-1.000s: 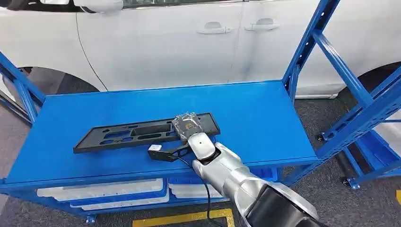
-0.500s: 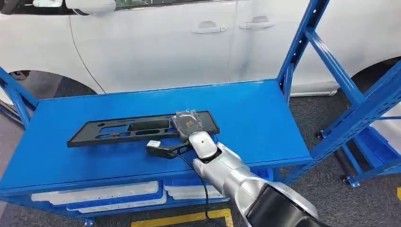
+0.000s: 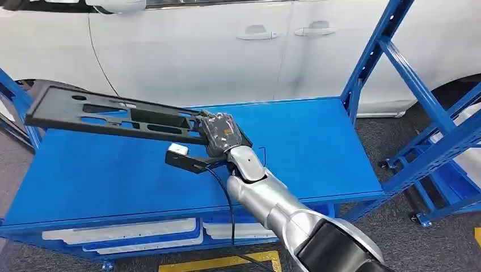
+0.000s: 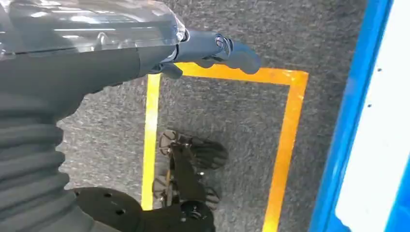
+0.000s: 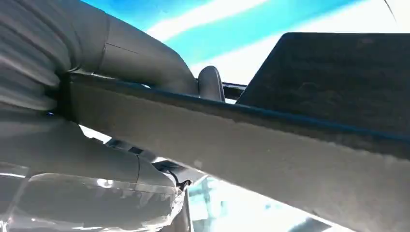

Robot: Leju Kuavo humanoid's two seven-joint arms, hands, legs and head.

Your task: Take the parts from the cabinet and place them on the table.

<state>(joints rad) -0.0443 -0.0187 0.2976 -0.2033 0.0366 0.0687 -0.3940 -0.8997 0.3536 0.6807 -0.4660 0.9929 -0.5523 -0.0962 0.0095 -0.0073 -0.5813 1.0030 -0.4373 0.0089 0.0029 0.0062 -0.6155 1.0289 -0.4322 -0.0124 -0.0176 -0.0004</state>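
A long black plastic panel (image 3: 108, 116) with several cut-outs hangs in the air above the blue shelf (image 3: 317, 147), tilted so its far end rises to the left. My right hand (image 3: 220, 133) grips the panel's near end, and up close the right wrist view has the panel (image 5: 270, 159) lying across my right hand (image 5: 121, 101) with the thumb pressed to its edge. My left hand (image 4: 121, 53) hangs by my side above the grey floor, its dark fingers (image 4: 227, 48) open with nothing in them.
A white car (image 3: 227, 45) stands close behind the shelf. Blue rack uprights (image 3: 368, 62) rise at the right, another blue frame (image 3: 17, 96) at the left. White bins (image 3: 122, 232) sit under the shelf. Yellow floor tape (image 4: 285, 140) marks a box beside me.
My right hand has lifted the black panel off the shelf; it lay flat before and now hangs raised, its far end swung up to the left.
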